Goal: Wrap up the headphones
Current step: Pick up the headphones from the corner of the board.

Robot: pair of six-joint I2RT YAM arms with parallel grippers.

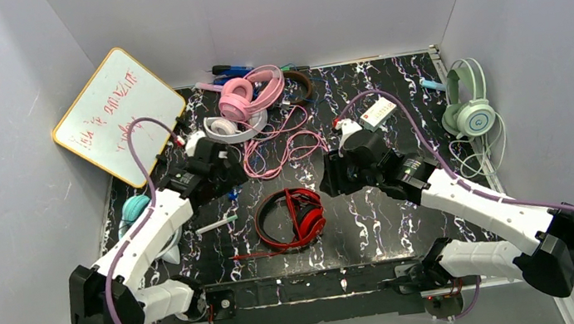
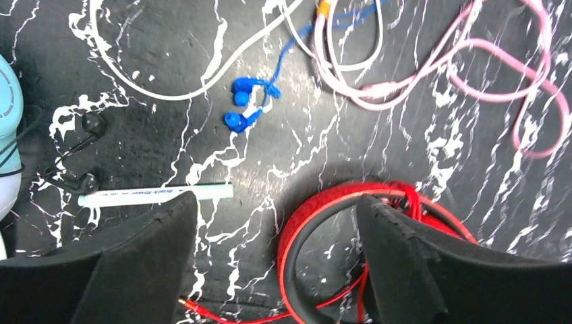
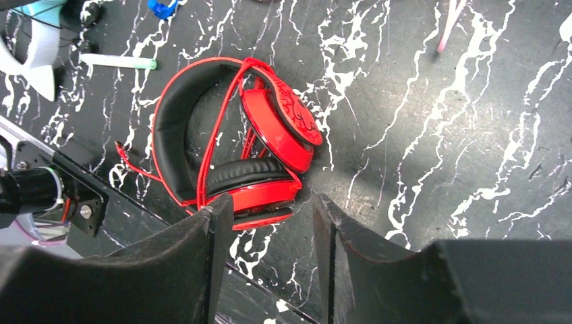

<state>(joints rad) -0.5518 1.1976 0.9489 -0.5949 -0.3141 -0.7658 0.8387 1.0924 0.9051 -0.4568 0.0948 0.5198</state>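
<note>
You have five headphones in clear view. The red headphones point(image 1: 308, 219) lie by the counter's point(image 1: 384, 224) near edge, between two tools. The left tool point(image 2: 275, 209) and right tool point(image 3: 271, 206) are both released, grasping nothing. The pink headphones point(image 1: 238, 100) and white headphones point(image 1: 222, 126) sit toward the far edge, the mint headphones point(image 1: 468, 115) at the right edge, the teal headphones point(image 1: 136, 207) at the left.

Under me, a black white-veined tabletop point(image 1: 376, 226). On it I count: white marker pen point(image 2: 154, 196); blue earbuds point(image 2: 243, 101) beyond it; white red-labelled box point(image 1: 378, 111); whiteboard point(image 1: 118, 115) with red writing, propped far left.
</note>
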